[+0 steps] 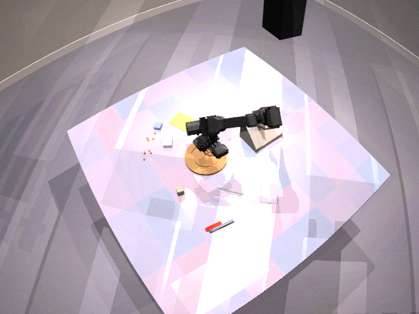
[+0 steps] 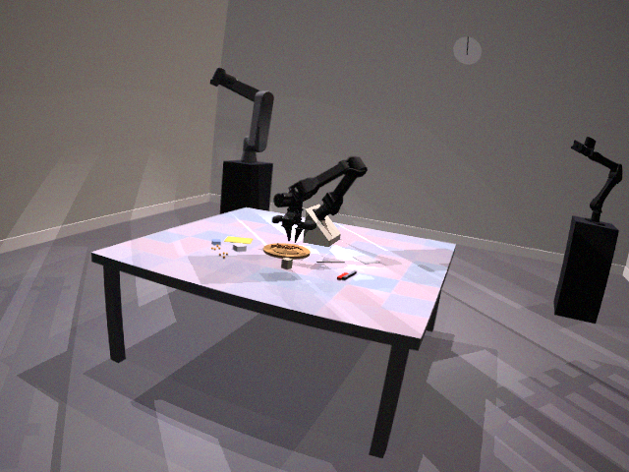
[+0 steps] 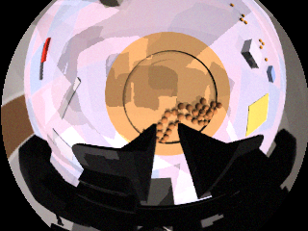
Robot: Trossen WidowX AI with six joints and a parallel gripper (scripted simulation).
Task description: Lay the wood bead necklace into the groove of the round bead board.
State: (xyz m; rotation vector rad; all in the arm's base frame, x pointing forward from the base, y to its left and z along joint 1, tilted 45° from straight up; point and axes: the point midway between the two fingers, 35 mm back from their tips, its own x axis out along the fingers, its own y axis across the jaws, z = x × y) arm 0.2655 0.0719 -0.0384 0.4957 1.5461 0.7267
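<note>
The round wooden bead board [image 1: 192,165] [image 2: 305,252] [image 3: 117,96] lies flat, with a thin circular groove. The brown bead necklace [image 1: 209,153] [image 3: 181,116] lies bunched on it. In the wrist view it runs from near the left fingertip up to the groove's right side, with several beads clustered inside the ring. The ring's far side and middle hold no beads. My gripper [image 2: 293,241] [image 3: 167,127] points down above the board, partly open. Beads show beside and just beyond the left fingertip, none plainly pinched. The fingertips are hidden in the top view.
A white block [image 1: 167,143], a blue block [image 1: 158,125], a yellow sheet [image 1: 179,120] and several loose orange beads lie left of the arm. A tan cube [image 1: 179,190] and red pen [image 1: 213,226] with a grey one lie nearer. A beige wedge [image 1: 264,139] stands beneath the arm.
</note>
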